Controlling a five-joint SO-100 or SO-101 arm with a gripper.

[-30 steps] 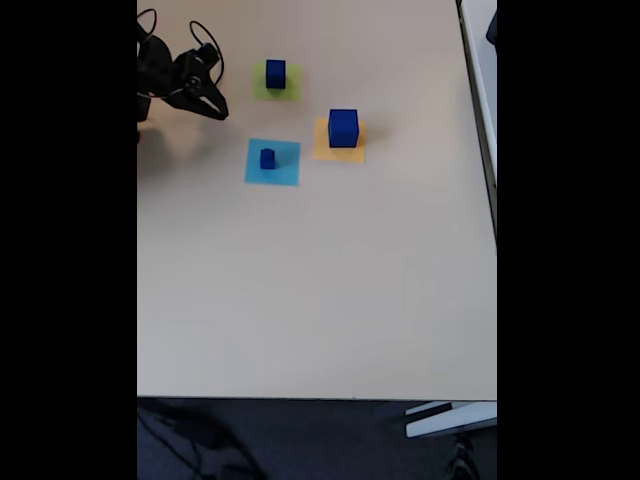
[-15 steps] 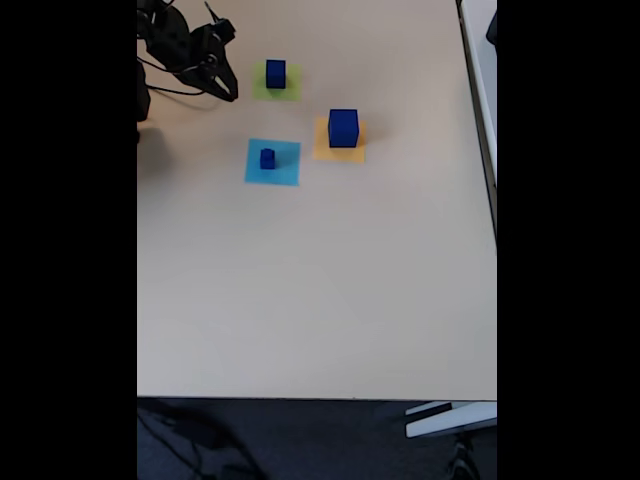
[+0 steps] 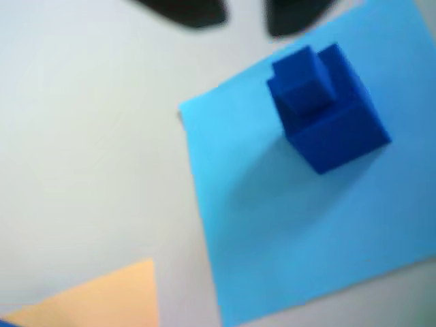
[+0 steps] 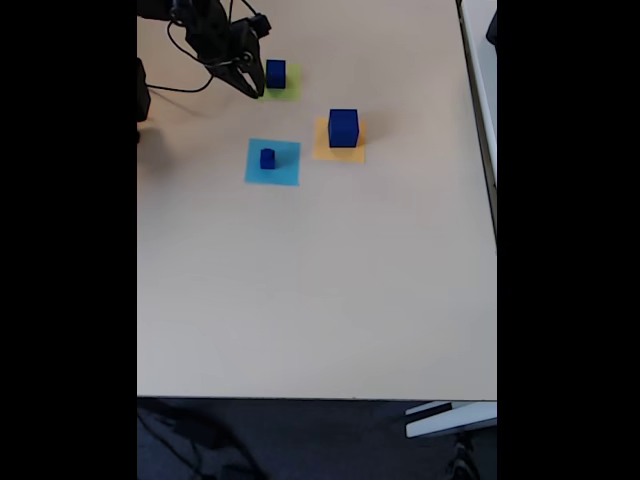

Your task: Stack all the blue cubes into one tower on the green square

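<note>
In the fixed view a dark-blue cube (image 4: 275, 73) stands on the green square (image 4: 289, 88) at the top. The largest blue cube (image 4: 343, 128) sits on an orange-yellow square (image 4: 338, 153). A small blue cube (image 4: 267, 158) rests on the light-blue square (image 4: 273, 172). The wrist view shows that small cube (image 3: 340, 136) with a tiny blue cube (image 3: 300, 82) on top of it. My gripper (image 4: 252, 88) hangs just left of the green square's cube; its two dark fingertips (image 3: 184, 10) stand apart at the top of the wrist view, open and empty.
Black cables (image 4: 190, 85) loop around the arm at the table's top left. The table's right edge (image 4: 485, 150) borders a white surface. The front edge (image 4: 300, 397) drops to dark floor. A corner of the orange-yellow square (image 3: 102, 300) appears at the wrist view's bottom left.
The arm has swung to the right and toward the top of the fixed view, from the far left edge to just beside the cube on the green square. The cubes have not moved.
</note>
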